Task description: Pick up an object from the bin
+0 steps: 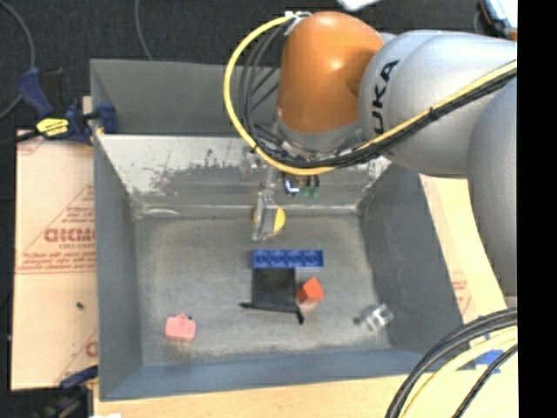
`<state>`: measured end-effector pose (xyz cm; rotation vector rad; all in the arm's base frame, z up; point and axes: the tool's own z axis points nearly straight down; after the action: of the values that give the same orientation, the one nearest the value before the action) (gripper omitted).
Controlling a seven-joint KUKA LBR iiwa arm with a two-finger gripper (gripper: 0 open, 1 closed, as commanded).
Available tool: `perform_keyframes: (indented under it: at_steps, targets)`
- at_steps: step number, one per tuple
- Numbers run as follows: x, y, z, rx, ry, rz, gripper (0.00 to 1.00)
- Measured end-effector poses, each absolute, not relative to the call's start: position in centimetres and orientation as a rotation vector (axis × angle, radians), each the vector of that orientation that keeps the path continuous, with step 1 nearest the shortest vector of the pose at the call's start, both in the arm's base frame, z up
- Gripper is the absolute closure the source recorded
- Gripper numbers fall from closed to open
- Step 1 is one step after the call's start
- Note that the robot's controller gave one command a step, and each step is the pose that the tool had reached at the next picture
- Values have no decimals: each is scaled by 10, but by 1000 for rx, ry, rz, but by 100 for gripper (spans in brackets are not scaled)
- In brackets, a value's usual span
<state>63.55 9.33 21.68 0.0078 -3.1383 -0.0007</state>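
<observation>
My gripper [263,216] hangs below the arm's wrist over the back middle of the bin. A small yellow thing [278,221] sits right against its tip on the right side; I cannot tell whether it is gripped or lies on the floor behind. Just in front of the gripper lies a blue studded brick [287,258], long side left to right. A flat black piece [273,291] lies in front of the brick, and a small orange-red block [310,292] touches its right side.
A pink block [180,326] lies at the front left of the bin floor. A small clear, shiny thing [374,319] rests at the front right, near the wall. The arm and its orange cover overhang the bin's back right.
</observation>
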Motion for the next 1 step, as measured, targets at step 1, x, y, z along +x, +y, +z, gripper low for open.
perform_keyframes:
  at_steps: [1]
  targets:
    - [636,93,222,4,-3146,-2,0]
